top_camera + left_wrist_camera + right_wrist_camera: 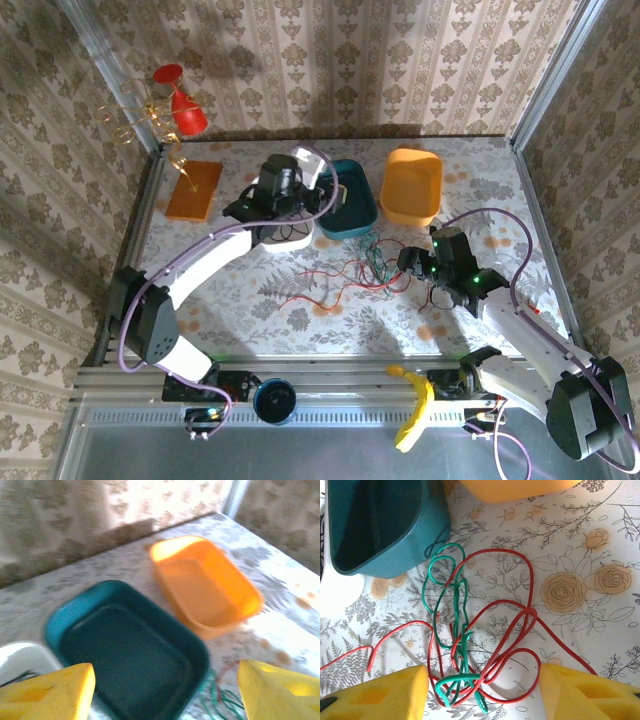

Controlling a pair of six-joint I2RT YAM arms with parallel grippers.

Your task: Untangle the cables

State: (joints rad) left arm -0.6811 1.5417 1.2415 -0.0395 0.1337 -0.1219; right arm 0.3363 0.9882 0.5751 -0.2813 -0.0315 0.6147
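Observation:
The red cable [520,630] and the green cable [457,630] lie knotted together on the flowered table, loops crossing. My right gripper [482,694] hovers open right over the knot, one yellow finger [375,695] on each side and nothing between them. From above, the tangle [368,265] sits mid-table just left of the right gripper [408,263]. My left gripper [165,695] is open and empty above the teal bin [125,650]. A bit of green cable [220,696] shows beside that bin. A thin black strand [20,676] lies in the white tray.
An orange bin [412,186] stands behind the tangle, right of the teal bin [350,200]. The white tray [285,240] sits left of the teal bin. An orange board [194,189] lies at back left. A banana [415,405] and a dark cup [274,400] rest on the front rail.

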